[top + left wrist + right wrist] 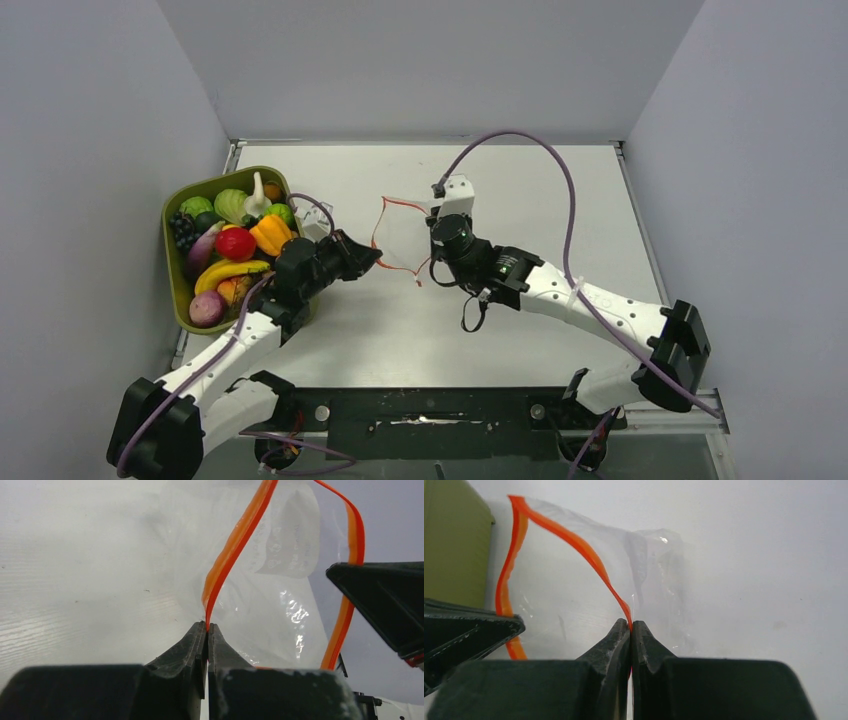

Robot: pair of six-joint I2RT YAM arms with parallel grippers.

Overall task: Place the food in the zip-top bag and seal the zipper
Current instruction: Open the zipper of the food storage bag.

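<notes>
Lab robot cell: plain grey walls (100, 110), white table (520, 330)

We're seeing the zipper (239, 540) cut off at the top edge of the left wrist view, and the print on the zip-top bag (280, 605) is coming through too blurred to read. From above, the left arm (250, 340) is covering the tray's (170, 270) near corner, so we're seeing only part of the food (235, 243).
</notes>
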